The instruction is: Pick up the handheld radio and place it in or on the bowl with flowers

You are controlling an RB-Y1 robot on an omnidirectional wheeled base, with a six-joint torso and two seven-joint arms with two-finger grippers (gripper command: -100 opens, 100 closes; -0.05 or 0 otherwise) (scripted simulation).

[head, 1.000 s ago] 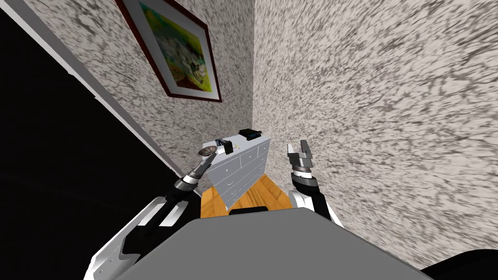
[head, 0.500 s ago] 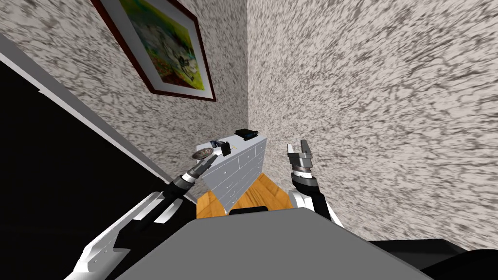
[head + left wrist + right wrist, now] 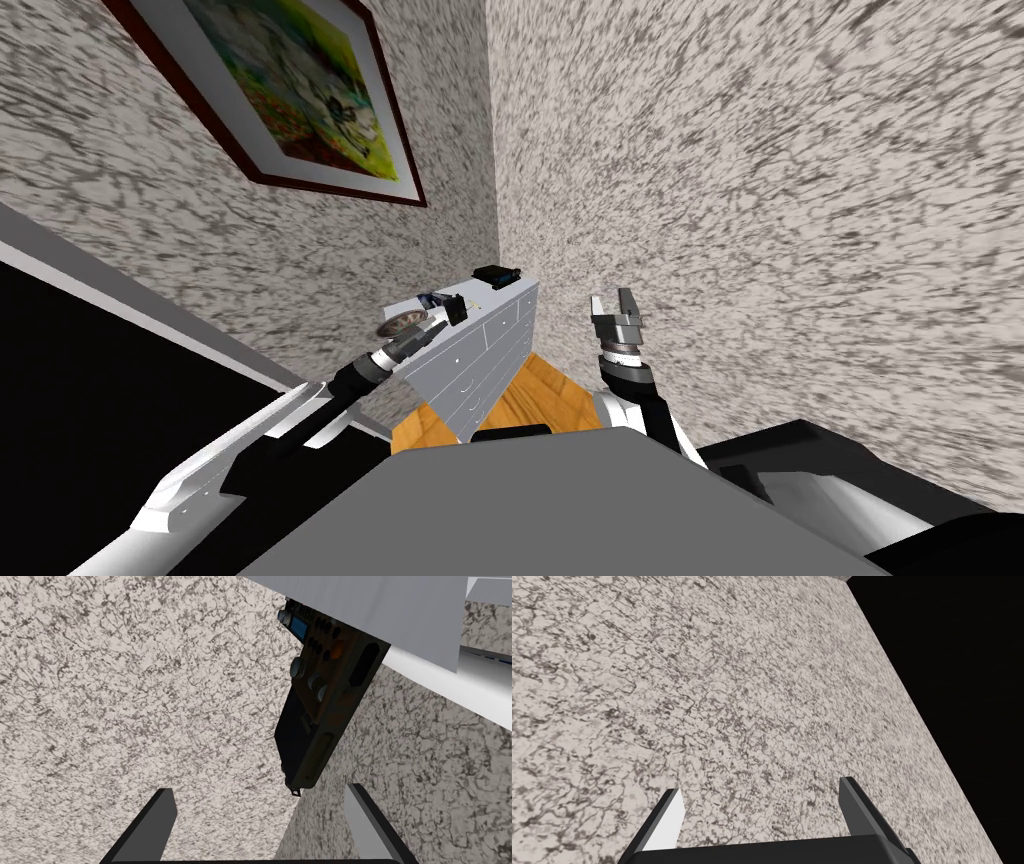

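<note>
Speckled grey-white walls [image 3: 750, 200] met in a corner. White dresser [image 3: 480, 345] w/ drawers stood there on orange wood floor [image 3: 533, 393]. Framed picture [image 3: 290, 90] hung on the left wall — grey trim [image 3: 150, 310] below it, then a black area [image 3: 100, 430].

No legible lettering, label or number anywhere, not even on the handheld radio [image 3: 322, 701].

The left arm [image 3: 300, 420] stretches long and low toward the dresser [image 3: 480, 345], wrist in line with the forearm. The left tool [image 3: 455, 310] hovers over the dresser's top, its fingers spread wide with nothing between them. The right forearm [image 3: 630, 395] stands bent upward, to the right of the dresser and apart from it. The right tool [image 3: 612, 300] points up, its fingers likewise parted and bare.
</note>
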